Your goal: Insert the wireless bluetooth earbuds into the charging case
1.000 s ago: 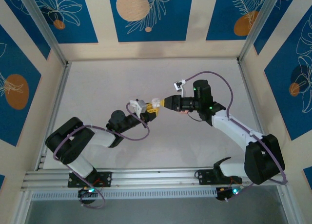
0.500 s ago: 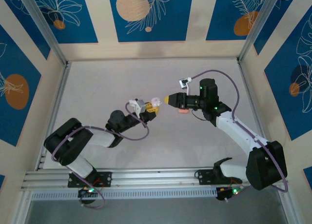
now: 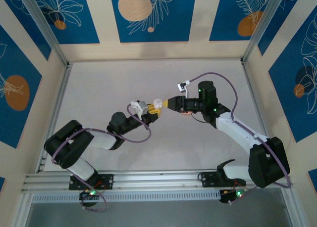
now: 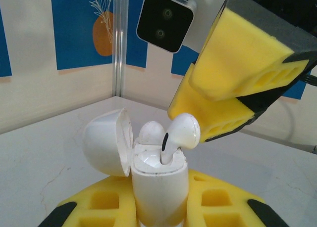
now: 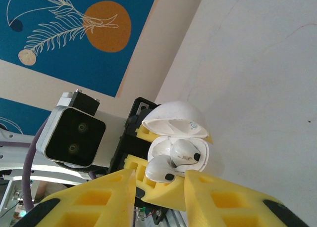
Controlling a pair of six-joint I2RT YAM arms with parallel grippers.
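My left gripper [image 3: 153, 110] is shut on the white charging case [image 4: 158, 187], holding it upright above the table with its lid [image 4: 106, 143] swung open. One white earbud [image 4: 150, 132] sits in its slot. A second white earbud [image 4: 182, 132] has its stem in the other slot and its head sticking up at a tilt. My right gripper [image 3: 166, 104] is right at the case mouth, one of its yellow fingertips [image 4: 208, 119] close to that earbud's head. In the right wrist view the raised earbud [image 5: 166, 168] lies just past the right gripper [image 5: 159, 180], whose jaws stand a little apart.
A small pink-orange thing [image 3: 186, 113] lies on the table under the right wrist. Metal rails [image 3: 148, 180] run along the near edge, and patterned walls [image 3: 148, 19] close in the other three sides of the pale table [image 3: 109, 78].
The right gripper drew back to the right from the case half a second ago and has come back to the case mouth. The left arm held still.
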